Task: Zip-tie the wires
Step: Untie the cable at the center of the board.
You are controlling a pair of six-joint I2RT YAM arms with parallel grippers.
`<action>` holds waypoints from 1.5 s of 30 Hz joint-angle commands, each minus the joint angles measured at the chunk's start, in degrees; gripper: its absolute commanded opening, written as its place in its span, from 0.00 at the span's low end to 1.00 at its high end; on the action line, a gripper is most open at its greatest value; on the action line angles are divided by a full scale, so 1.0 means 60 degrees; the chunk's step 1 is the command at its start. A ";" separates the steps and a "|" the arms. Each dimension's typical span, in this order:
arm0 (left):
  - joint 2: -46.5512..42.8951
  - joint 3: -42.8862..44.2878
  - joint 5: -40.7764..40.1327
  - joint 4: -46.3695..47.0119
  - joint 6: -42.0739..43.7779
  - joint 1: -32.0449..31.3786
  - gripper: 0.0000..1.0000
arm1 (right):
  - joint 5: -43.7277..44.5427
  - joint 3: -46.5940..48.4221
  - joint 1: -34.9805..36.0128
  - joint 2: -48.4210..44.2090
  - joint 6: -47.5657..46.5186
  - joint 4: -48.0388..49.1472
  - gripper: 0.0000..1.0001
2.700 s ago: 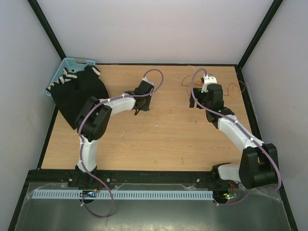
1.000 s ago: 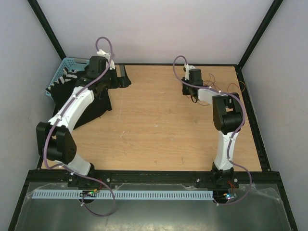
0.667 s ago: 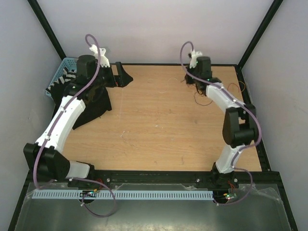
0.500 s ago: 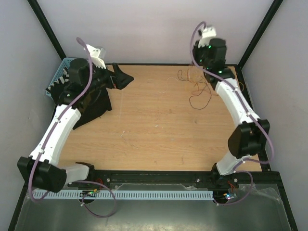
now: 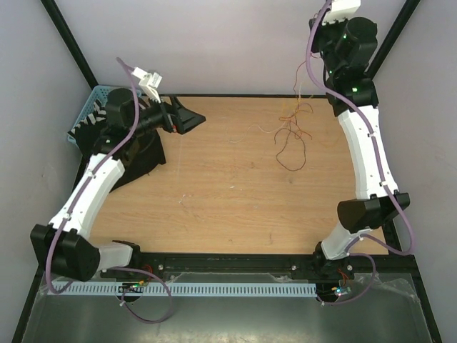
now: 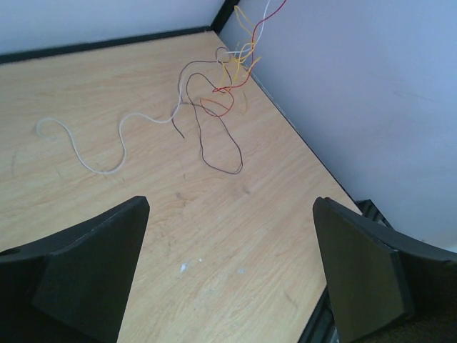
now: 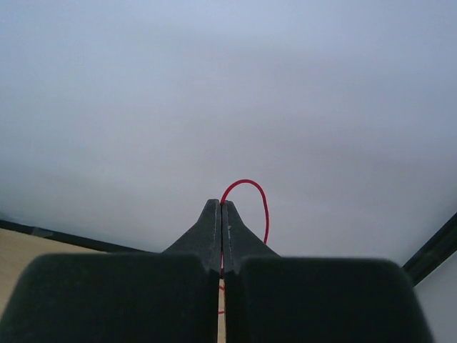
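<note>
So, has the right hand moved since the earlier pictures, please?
Yes: the right hand rose toward the back wall, beyond the table's far edge, lifting the wires.

Pale grey walls (image 5: pixel 214 43), light wooden tabletop (image 5: pixel 214 200) — black frame posts (image 5: pixel 69 43)

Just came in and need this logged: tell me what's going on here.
The right gripper is shut on the wires and holds them high at the back right corner. The strands hang down from it, and their loose ends trail on the table. The left gripper is open and holds nothing. It hovers over the back left of the table, facing the wires. The strands are loose, not tied.
</note>
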 commanded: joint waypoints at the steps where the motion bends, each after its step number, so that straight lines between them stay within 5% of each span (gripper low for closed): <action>1: 0.0569 0.0104 0.0685 0.0508 -0.0545 -0.0021 0.99 | 0.0606 0.0925 -0.0188 0.0248 -0.0241 -0.0455 0.00; 8: 0.2177 0.0236 -0.1231 0.1692 0.1307 -0.2266 0.99 | -0.2309 0.0187 -0.0248 -0.0714 0.0456 -0.0573 0.00; 24: 0.8664 0.3624 -0.4511 0.8178 0.2625 -0.5200 0.99 | -0.2739 -0.1395 -0.0248 -0.2908 0.1253 -0.0587 0.00; 33: 1.0556 0.5775 -0.5178 0.8256 0.3495 -0.5991 0.97 | -0.3218 -0.2349 -0.0248 -0.3983 0.1543 -0.0572 0.00; 42: 1.1110 0.5766 -0.5889 0.7757 0.3934 -0.5983 0.28 | -0.3041 -0.2318 -0.0248 -0.4642 0.1526 -0.0606 0.00; 45: 1.1297 0.5774 -0.5883 0.7374 0.3891 -0.5906 0.21 | -0.2855 -0.1885 -0.0248 -0.4746 0.1490 -0.0677 0.00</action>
